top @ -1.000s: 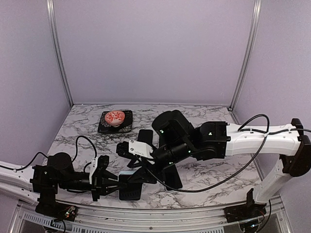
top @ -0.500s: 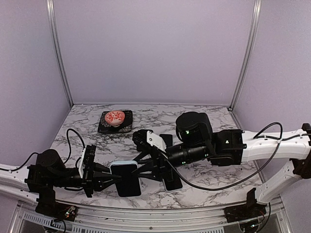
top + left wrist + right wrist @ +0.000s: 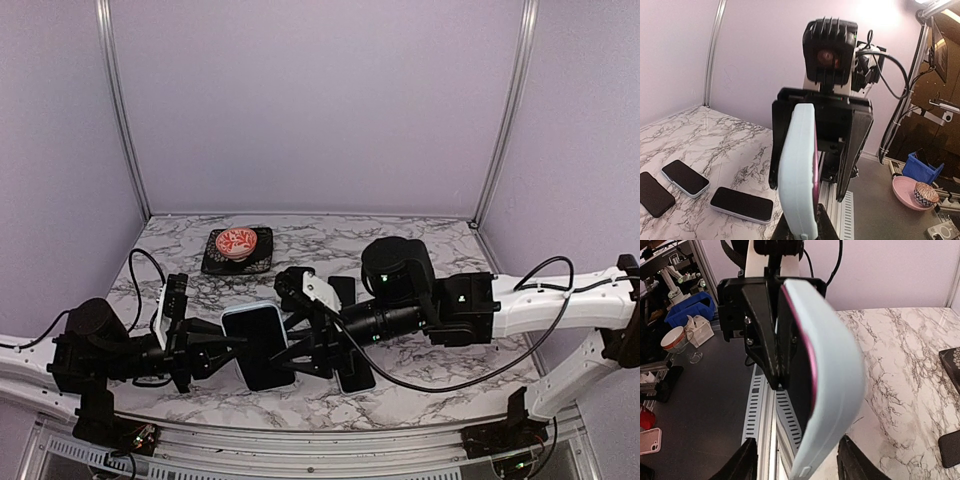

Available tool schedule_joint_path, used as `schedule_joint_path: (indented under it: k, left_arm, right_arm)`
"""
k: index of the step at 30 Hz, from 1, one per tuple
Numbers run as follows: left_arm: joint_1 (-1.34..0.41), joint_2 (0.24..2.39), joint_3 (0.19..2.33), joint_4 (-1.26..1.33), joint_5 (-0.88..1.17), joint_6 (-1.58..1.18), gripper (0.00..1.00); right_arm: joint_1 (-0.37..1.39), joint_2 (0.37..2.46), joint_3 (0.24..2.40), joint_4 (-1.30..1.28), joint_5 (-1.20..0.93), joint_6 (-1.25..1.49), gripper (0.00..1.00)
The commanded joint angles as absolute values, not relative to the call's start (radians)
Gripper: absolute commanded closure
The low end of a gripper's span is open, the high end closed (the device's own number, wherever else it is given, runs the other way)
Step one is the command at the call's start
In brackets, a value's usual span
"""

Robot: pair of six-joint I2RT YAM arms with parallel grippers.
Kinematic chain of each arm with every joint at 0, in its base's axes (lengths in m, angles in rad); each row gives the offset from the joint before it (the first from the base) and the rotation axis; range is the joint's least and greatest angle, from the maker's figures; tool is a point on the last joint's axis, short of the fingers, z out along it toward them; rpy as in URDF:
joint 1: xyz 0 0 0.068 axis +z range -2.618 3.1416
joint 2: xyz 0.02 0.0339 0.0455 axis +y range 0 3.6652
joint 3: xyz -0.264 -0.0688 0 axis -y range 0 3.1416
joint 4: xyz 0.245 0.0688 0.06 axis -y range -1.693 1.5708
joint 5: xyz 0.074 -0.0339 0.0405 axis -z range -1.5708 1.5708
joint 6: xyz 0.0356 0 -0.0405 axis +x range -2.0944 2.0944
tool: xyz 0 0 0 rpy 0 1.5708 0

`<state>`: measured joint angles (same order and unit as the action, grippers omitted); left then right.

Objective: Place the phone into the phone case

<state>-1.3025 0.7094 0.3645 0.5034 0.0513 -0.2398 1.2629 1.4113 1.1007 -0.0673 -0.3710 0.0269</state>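
The phone, with a black screen and a magenta edge, sits in the light-blue phone case (image 3: 262, 345). My left gripper (image 3: 232, 347) is shut on the case's left side and holds it above the table, screen facing the front. In the left wrist view the case (image 3: 799, 170) shows edge-on, rising from my left gripper (image 3: 801, 231). My right gripper (image 3: 297, 345) is open, with a finger on each side of the case. In the right wrist view the case (image 3: 832, 375) fills the gap of my right gripper (image 3: 797, 462), whose fingertips (image 3: 742, 462) stand apart from it.
Black phones lie on the marble table under the right arm (image 3: 352, 372) and behind it (image 3: 343, 289). The left wrist view shows three phones on the table (image 3: 741, 204). A red bowl (image 3: 237, 242) on a black plate (image 3: 214, 264) stands at the back left.
My left gripper has lifted the cased phone higher above the table. My right arm rose a little, and its open gripper now straddles the case.
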Motion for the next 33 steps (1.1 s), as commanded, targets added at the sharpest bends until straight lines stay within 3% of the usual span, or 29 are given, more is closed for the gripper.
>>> schedule_joint_path:
  k: [1, 5, 8, 10, 11, 13, 15, 20, 21, 23, 30, 31, 33]
  left_arm:
    - [-1.305, 0.689, 0.417, 0.624, 0.016, -0.281, 1.00]
    - [-1.305, 0.690, 0.413, 0.624, 0.022, -0.283, 1.00]
    - [-1.305, 0.693, 0.401, 0.623, 0.021, -0.281, 1.00]
    - [-1.305, 0.697, 0.384, 0.618, -0.017, -0.285, 0.69]
    - [-1.305, 0.700, 0.376, 0.611, -0.036, -0.288, 0.58]
    - [-1.305, 0.708, 0.366, 0.607, -0.010, -0.284, 0.46]
    - [-1.305, 0.729, 0.370, 0.608, 0.044, -0.288, 0.44]
    - [-1.315, 0.823, 0.416, 0.603, 0.116, -0.266, 0.56]
    - [-1.318, 0.837, 0.424, 0.603, 0.119, -0.262, 0.63]
    - [-1.321, 0.851, 0.433, 0.603, 0.123, -0.247, 0.98]
    - [-1.324, 0.790, 0.407, 0.605, 0.077, -0.237, 1.00]
    - [-1.324, 0.776, 0.399, 0.605, 0.059, -0.240, 0.91]
    - [-1.325, 0.749, 0.380, 0.604, 0.012, -0.256, 0.48]
  right_arm:
    - [1.264, 1.410, 1.053, 0.028, -0.370, 0.090, 0.57]
    - [1.264, 1.429, 1.059, 0.035, -0.402, 0.094, 0.97]
    - [1.263, 1.408, 1.067, 0.037, -0.387, 0.090, 1.00]
    - [1.262, 1.377, 1.070, 0.049, -0.379, 0.087, 1.00]
    - [1.262, 1.359, 1.073, 0.056, -0.382, 0.086, 1.00]
    - [1.262, 1.317, 1.076, 0.079, -0.391, 0.089, 1.00]
    - [1.262, 1.292, 1.077, 0.097, -0.399, 0.093, 1.00]
    - [1.263, 1.275, 1.106, 0.089, -0.400, 0.091, 1.00]
    - [1.263, 1.275, 1.109, 0.085, -0.399, 0.088, 1.00]
    - [1.262, 1.274, 1.114, 0.078, -0.397, 0.085, 1.00]
    - [1.262, 1.251, 1.102, 0.074, -0.357, 0.083, 1.00]
    - [1.262, 1.248, 1.101, 0.072, -0.349, 0.083, 1.00]
    - [1.262, 1.243, 1.097, 0.065, -0.310, 0.094, 1.00]
